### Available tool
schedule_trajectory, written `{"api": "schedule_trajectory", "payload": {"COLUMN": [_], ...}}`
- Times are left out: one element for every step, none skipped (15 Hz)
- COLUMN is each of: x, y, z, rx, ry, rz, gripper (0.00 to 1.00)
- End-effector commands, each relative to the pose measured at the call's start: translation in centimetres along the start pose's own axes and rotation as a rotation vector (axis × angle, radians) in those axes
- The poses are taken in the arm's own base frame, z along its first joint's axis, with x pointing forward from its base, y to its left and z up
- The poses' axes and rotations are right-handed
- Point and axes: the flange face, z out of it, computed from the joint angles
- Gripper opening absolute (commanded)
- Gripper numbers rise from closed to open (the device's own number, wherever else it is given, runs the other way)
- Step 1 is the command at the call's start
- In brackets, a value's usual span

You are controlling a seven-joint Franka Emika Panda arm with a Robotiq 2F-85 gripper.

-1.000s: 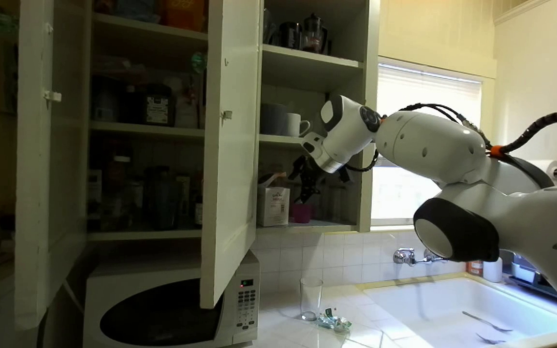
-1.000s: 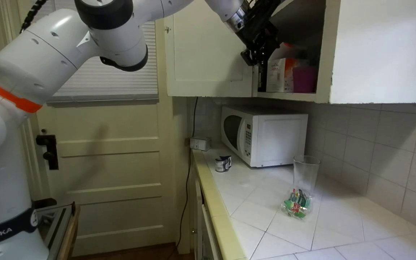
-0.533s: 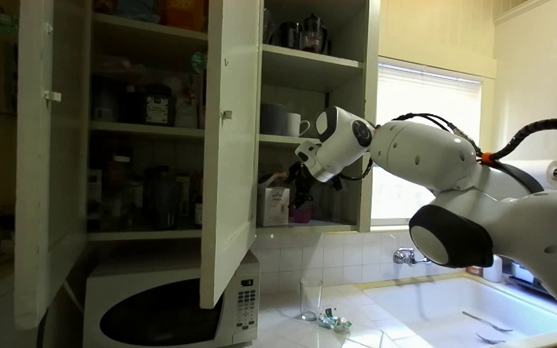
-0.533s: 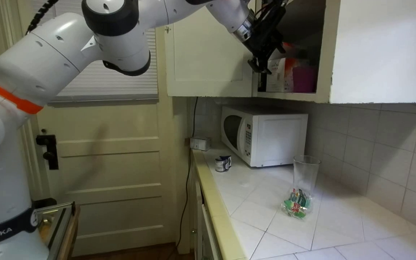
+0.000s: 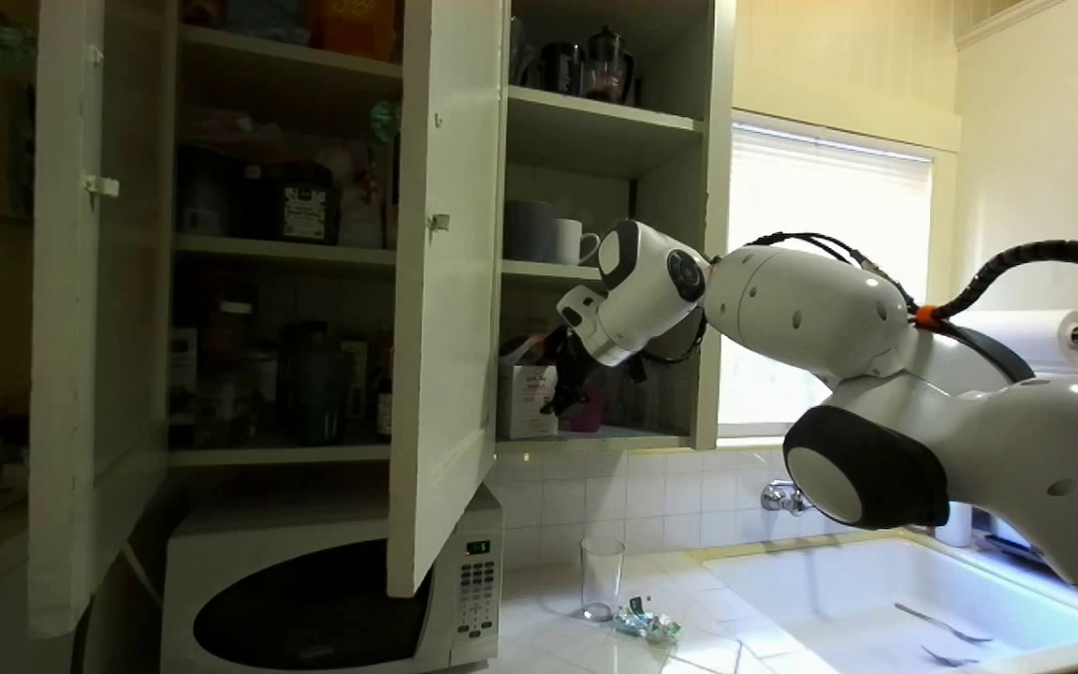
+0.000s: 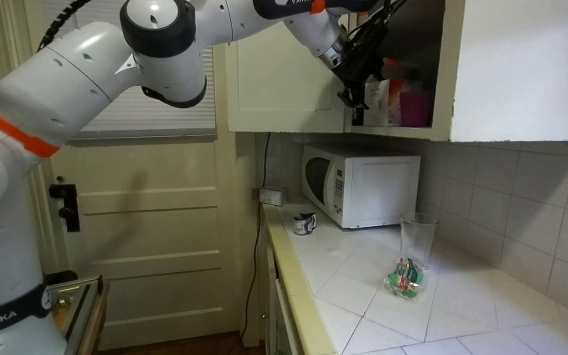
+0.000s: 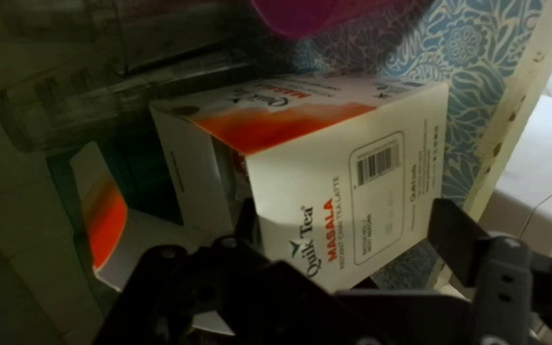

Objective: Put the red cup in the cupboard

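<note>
Red cup (image 6: 416, 109) upright in the cupboard (image 5: 717, 140), behind the front edge of the lowest shelf (image 5: 642, 440), just beside the tea box (image 6: 382, 104). End effector (image 7: 345, 223) holds nothing, jaws wide apart by the box; contact unclear. Cup looks like light, stiff, maybe slick plastic, probably hard to break; best pinch opposite walls just under the rim.

Cup (image 6: 416, 109) just beside tea box (image 6: 378, 104), in cupboard (image 6: 443, 98).
</note>
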Motion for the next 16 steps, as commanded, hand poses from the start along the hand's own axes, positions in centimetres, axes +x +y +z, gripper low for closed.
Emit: {"api": "schedule_trajectory", "payload": {"x": [0.0,-0.1,-0.1,-0.1,-0.2,-0.2,-0.3,-0.3,-0.2,0.0,0.3,0.6,0.9,1.2,1.4,1.6], "y": [-0.5,-0.3,-0.2,0.1,0.2,0.5,0.6,0.9,1.1,1.3,1.4,1.7,2.0,2.5,2.7,3.1], "z": [-0.3,-0.6,-0.9,-1.3,-1.7,-2.1,-2.4,-2.9,-3.5,-4.2,-4.9,-5.8,-6.7,-8.0,-8.7,-9.8], "rx": [0.039,0.039,0.040,0.039,0.039,0.037,0.036,0.036,0.041,0.049,0.060,0.068,0.078,0.077,0.079,0.079], "ry": [-0.007,-0.009,-0.011,-0.013,-0.015,-0.012,-0.016,-0.013,-0.010,-0.009,-0.003,0.010,0.022,0.032,0.038,0.042], "rz": [-0.014,-0.014,-0.009,-0.008,-0.007,-0.003,0.001,0.008,0.013,0.012,0.007,0.001,-0.004,-0.007,-0.007,-0.010], "gripper": [0.59,0.50,0.43,0.34,0.28,0.21,0.12,0.05,0.01,0.00,0.03,0.00,0.00,0.00,0.01,0.01]}}
